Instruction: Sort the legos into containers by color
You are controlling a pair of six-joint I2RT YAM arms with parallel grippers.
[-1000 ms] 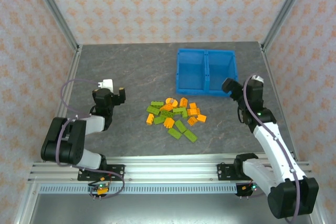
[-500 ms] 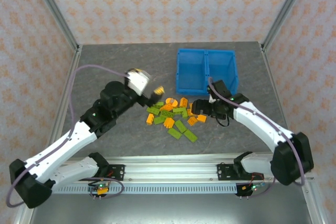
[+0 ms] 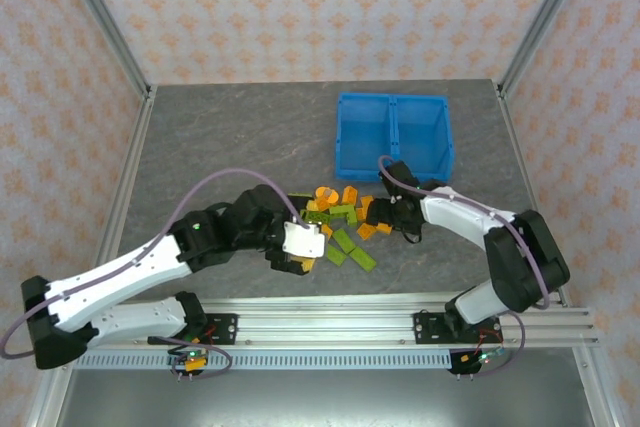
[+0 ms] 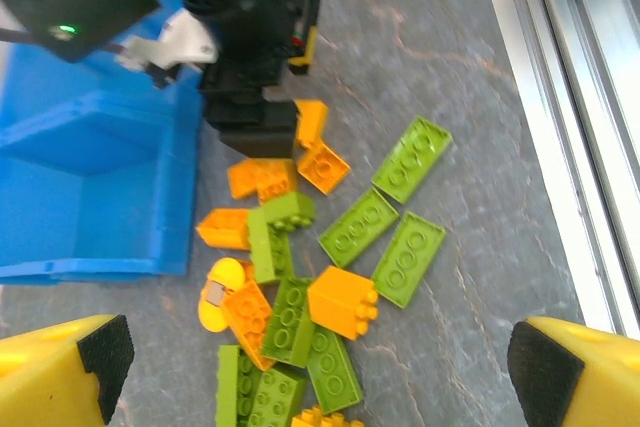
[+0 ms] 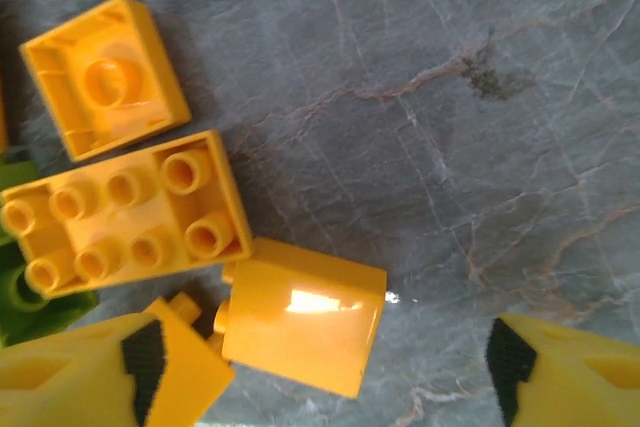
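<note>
L gripper (image 4: 320,362) is hovering over lego pile (image 3: 340,219) near worktop (image 3: 220,147) centre, jaws apart. R gripper (image 5: 325,355) is straddling orange brick (image 5: 300,315), jaws apart.

One blue bin (image 3: 392,97) with two compartments, side by side. One loose pile of legos (image 3: 340,222) on the counter (image 3: 220,147), in two colours. Through my left wrist camera I count about eight green bricks (image 4: 412,159) and about eight orange bricks (image 4: 342,302). Some overlap or run off the edge, so both counts are rough. My right wrist camera shows three whole orange bricks, part of a fourth, and a sliver of green. I have two tools: left tool (image 3: 292,263) and right tool (image 3: 385,215).
</note>
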